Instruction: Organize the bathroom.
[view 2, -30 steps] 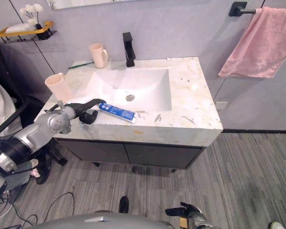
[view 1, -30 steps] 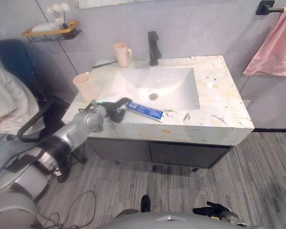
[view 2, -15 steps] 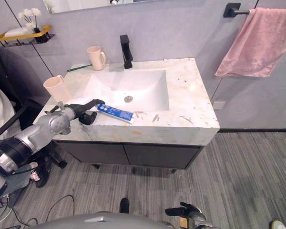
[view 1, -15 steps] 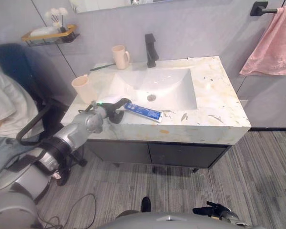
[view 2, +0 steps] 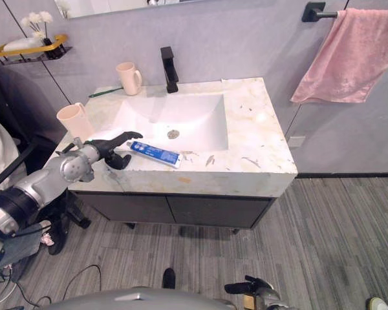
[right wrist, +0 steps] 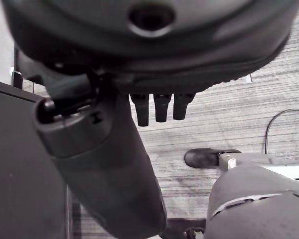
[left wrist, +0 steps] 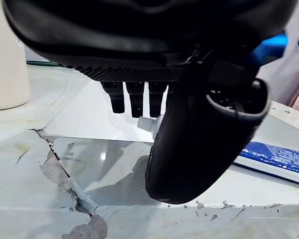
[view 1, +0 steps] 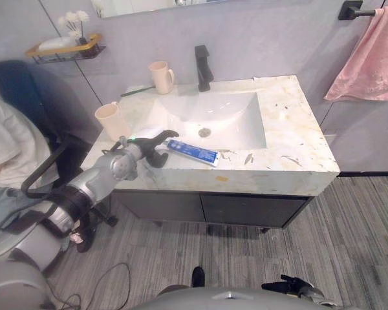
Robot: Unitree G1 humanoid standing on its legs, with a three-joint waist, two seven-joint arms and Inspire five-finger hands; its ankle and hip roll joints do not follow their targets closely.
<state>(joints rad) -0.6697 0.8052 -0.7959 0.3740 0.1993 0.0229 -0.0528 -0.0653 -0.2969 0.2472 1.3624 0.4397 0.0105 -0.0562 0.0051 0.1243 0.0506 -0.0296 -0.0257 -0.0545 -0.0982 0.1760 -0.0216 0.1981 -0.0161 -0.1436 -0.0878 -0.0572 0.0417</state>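
A blue toothpaste tube (view 1: 193, 152) lies flat on the marble counter's front strip (view 1: 271, 165), just before the sink basin (view 1: 236, 126). My left hand (view 1: 154, 144) hovers open at the tube's left end. Its straight fingers (left wrist: 134, 97) reach over the white cap (left wrist: 146, 123) and its thumb (left wrist: 204, 134) hangs toward the counter. In the left wrist view the tube (left wrist: 275, 157) runs off past the thumb. Two beige cups stand on the counter's left side, one near the hand (view 1: 110, 121) and one at the back (view 1: 160, 76). My right hand (right wrist: 104, 164) hangs open low over the floor.
A green toothbrush (view 1: 137, 91) lies by the back cup. A black faucet (view 1: 202, 66) stands behind the basin. A pink towel (view 1: 368, 58) hangs at the right and a small shelf (view 1: 64, 46) is on the wall. A seated person (view 1: 6, 142) is at the left.
The camera has shifted a little, so the whole counter sits slightly differently. My left hand stays beside the tube's cap end, and the tube has not moved.
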